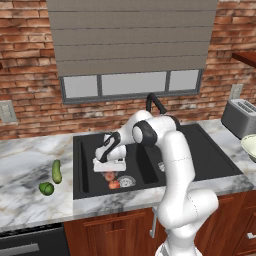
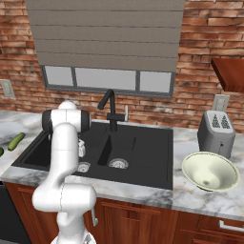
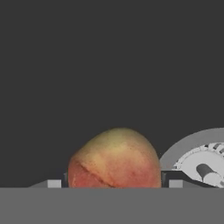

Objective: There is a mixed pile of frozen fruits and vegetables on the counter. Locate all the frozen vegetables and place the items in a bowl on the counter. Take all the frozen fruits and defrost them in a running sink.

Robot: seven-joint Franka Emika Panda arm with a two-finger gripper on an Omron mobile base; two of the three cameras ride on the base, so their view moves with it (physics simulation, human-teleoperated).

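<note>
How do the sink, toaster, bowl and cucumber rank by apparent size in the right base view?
Largest to smallest as they look:
1. sink
2. bowl, though it sits nearer the camera than the toaster
3. toaster
4. cucumber, far side

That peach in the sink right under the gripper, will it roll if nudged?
Probably. The peach is round, so on the smooth black sink floor it would likely roll, perhaps toward the drain beside it. Its skin looks glossy, so possibly slippery.
</note>
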